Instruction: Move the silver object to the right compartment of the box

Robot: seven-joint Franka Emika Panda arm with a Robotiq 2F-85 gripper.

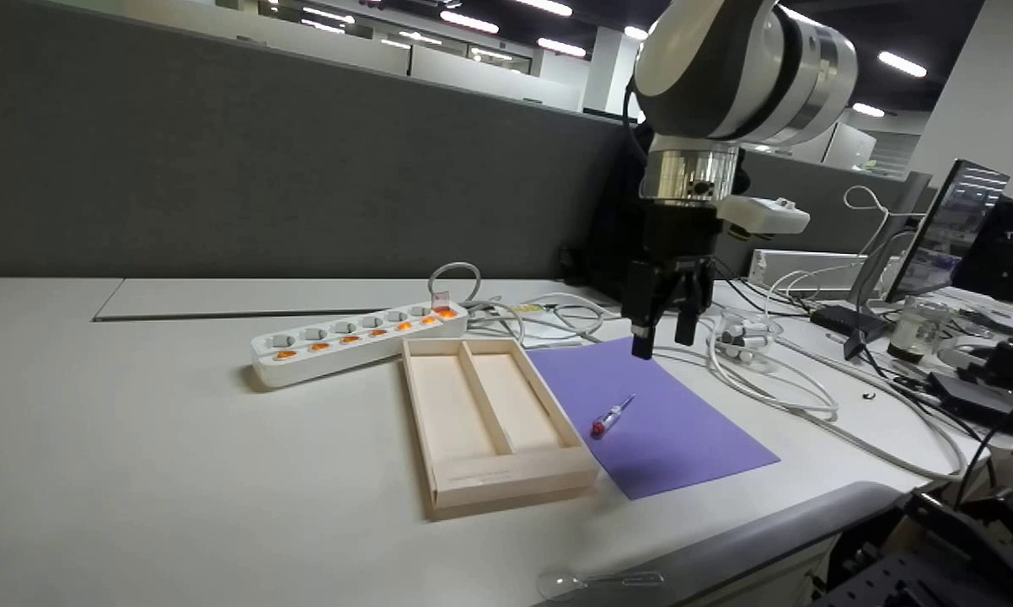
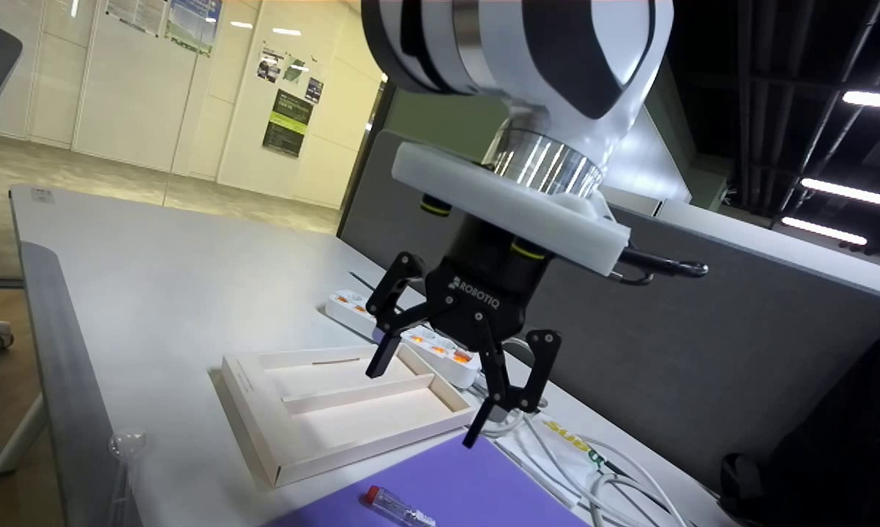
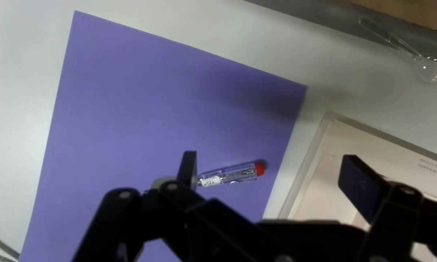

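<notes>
A small screwdriver with a clear handle, red cap and thin silver shaft lies on the purple sheet (image 1: 683,451); it shows in both exterior views (image 1: 612,417) (image 2: 400,507) and the wrist view (image 3: 236,174). I see no other loose silver piece. The light-wood box (image 1: 515,474) (image 2: 246,417) (image 3: 305,171) lies beside the sheet. Its right compartment (image 1: 523,405), the slot nearer the sheet, looks empty. My gripper (image 1: 663,340) (image 2: 430,395) (image 3: 271,174) is open and empty, above the table. In the wrist view its left finger hides the screwdriver's shaft.
A white power strip (image 1: 355,346) (image 2: 348,311) stands behind the box. White cables (image 1: 776,400) (image 2: 630,468) lie behind and beside the sheet. A clear plastic spoon (image 1: 561,583) (image 3: 431,67) lies at the table's front edge. A grey partition (image 1: 304,169) stands at the back.
</notes>
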